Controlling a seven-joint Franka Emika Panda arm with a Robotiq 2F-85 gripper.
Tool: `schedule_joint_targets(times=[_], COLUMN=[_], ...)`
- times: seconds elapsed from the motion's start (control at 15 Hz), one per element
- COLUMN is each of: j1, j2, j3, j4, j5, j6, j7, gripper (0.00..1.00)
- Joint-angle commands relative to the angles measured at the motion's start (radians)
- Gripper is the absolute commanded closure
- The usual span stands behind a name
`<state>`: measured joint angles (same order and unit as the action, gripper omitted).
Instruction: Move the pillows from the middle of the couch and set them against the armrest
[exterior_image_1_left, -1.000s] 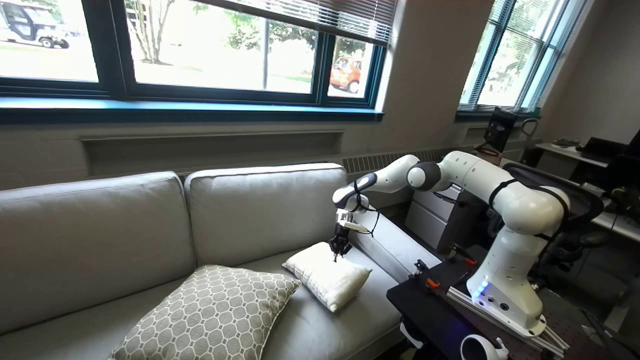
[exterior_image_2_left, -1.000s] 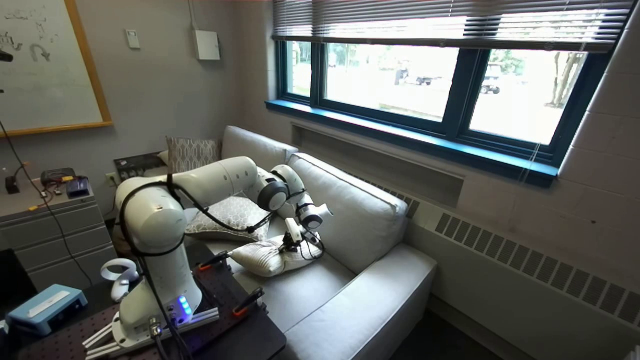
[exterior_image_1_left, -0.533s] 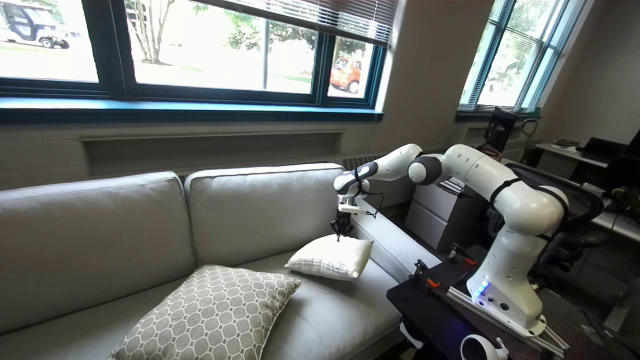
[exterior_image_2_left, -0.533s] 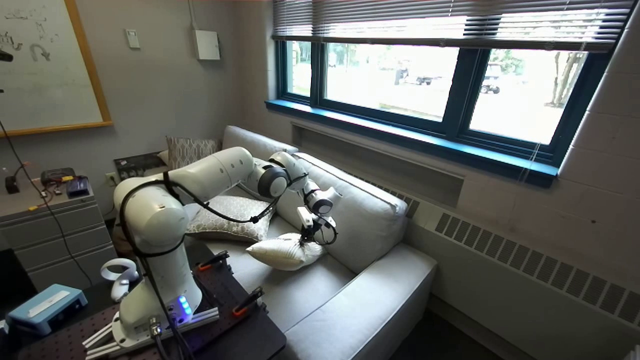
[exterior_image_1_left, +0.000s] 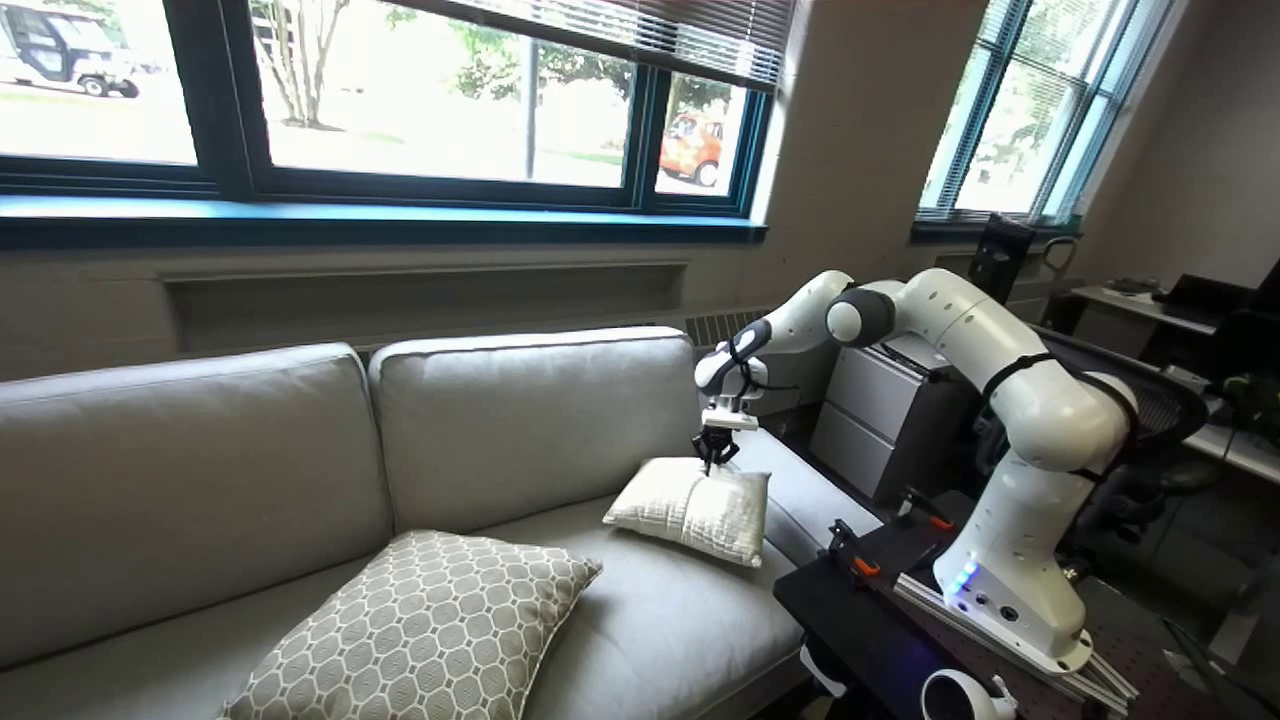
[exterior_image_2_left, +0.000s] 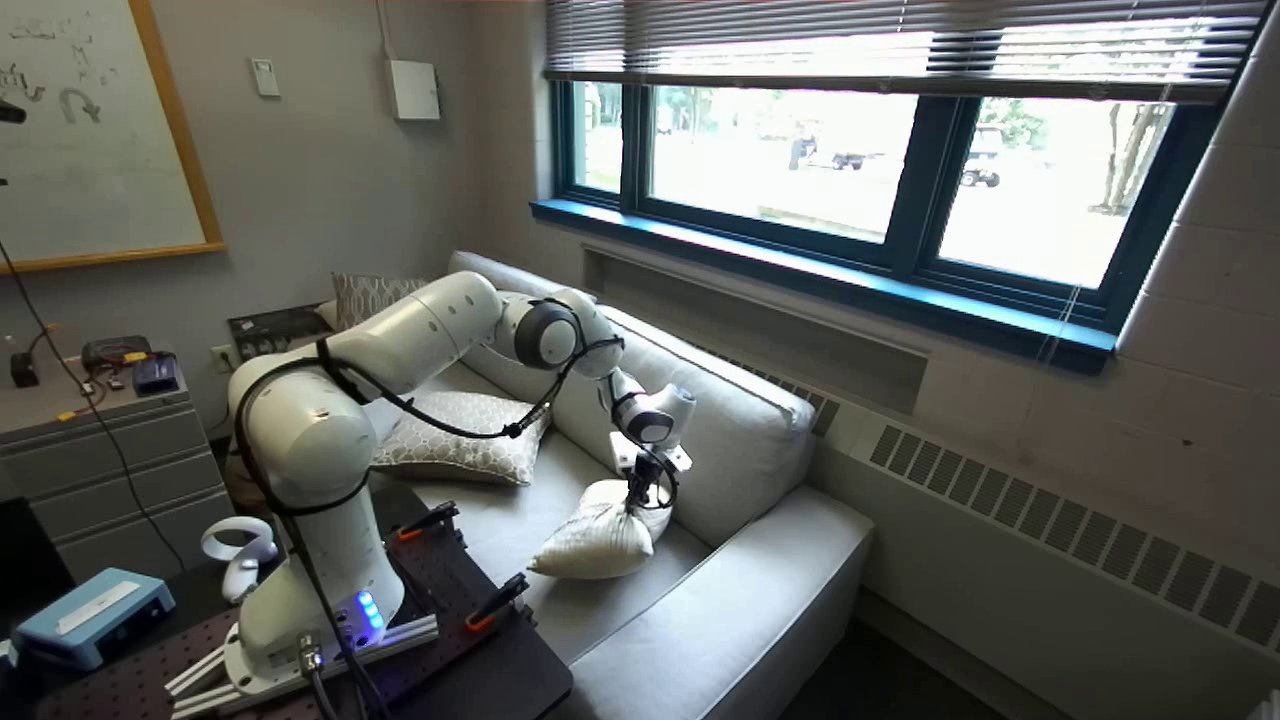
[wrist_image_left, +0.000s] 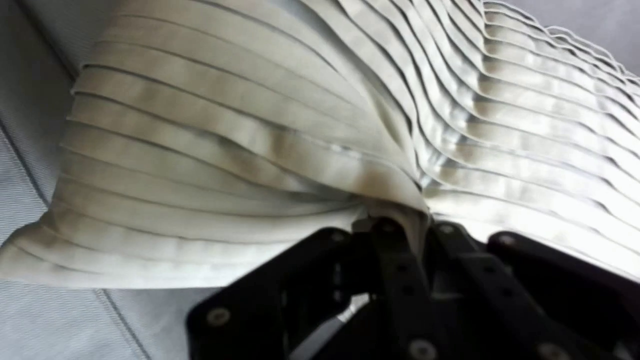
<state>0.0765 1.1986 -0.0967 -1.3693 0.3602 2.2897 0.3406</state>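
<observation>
Pinched in my gripper is the small white pillow, its pleated cloth bunched between the two black fingers. In both exterior views this pillow hangs tilted from the grip near the couch's back cushion; whether its lower edge touches the seat I cannot tell. The armrest lies beside it, with seat showing between them in an exterior view. The larger patterned pillow lies on the couch, apart from the white one. My gripper points downward over the white pillow's top.
A dark table carrying the robot base stands against the couch front, with orange-gripped clamps at its edge. Another patterned pillow leans at the couch's far end. Beyond the armrest stands a grey cabinet.
The gripper has risen and shifted toward the armrest, carrying the white pillow along. The pillow went from lying on the seat to hanging tilted. The larger patterned pillow has stayed put.
</observation>
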Motion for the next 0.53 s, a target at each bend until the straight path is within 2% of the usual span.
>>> schedule_joint_targets(times=[0.0, 0.13, 0.47], j1=[0.021, 0.024, -0.028], j2=[-0.164, -0.216, -0.323], j3=[-0.033, -0.039, 0.015], j4=[-0.238, -0.332, -0.578], j5=[-0.009, 0.007, 0.099], j6=[0.166, 0.261, 0.489], j7=[0.121, 0.170, 0.187], gripper=[0.92, 0.92, 0.91])
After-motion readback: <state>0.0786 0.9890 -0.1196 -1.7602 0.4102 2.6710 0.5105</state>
